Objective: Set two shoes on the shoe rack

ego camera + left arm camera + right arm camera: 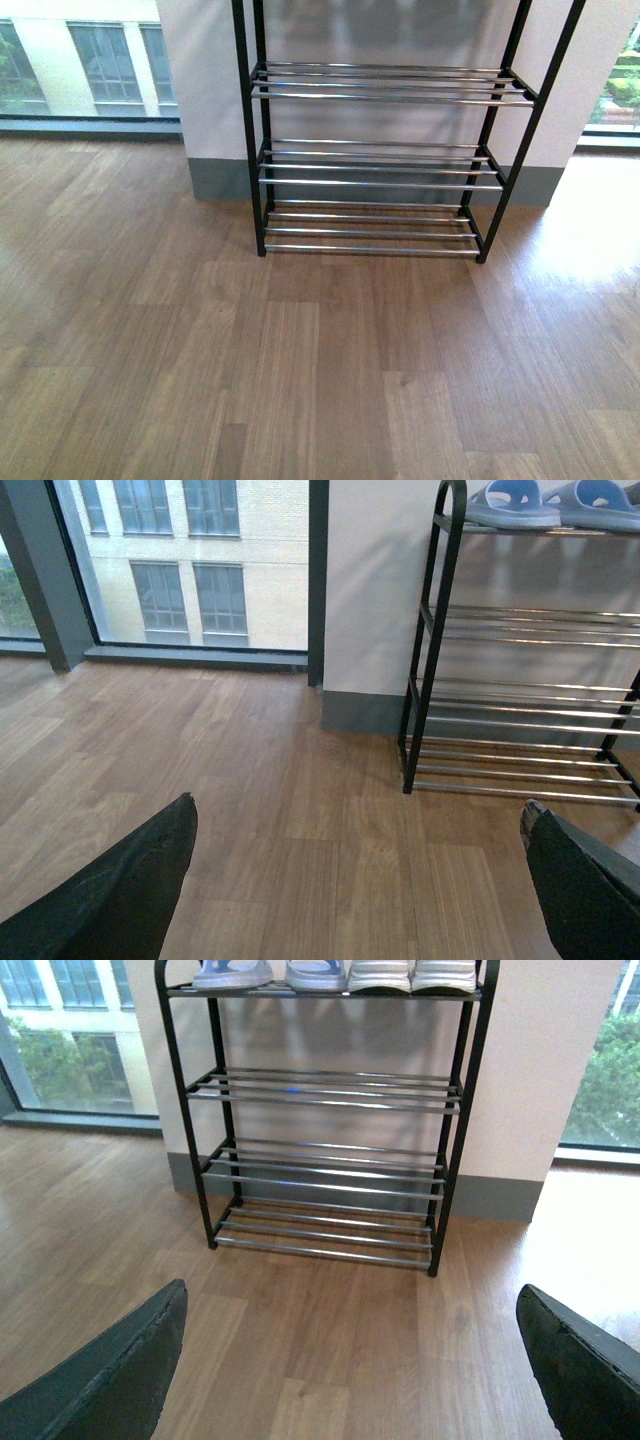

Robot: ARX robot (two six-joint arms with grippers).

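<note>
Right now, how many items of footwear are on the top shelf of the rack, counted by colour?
Blue slippers: 2
White-soled shoes: 2
Total: 4, all on the top shelf of the rack; only their lower parts show.

Wood floor [300, 380] carries the shoe rack [385, 165] (3 tiers bare).

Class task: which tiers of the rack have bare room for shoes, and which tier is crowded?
The black metal rack with chrome bars has three lower tiers bare end to end. The top tier is crowded: blue slippers and white-soled shoes fill it.
</note>
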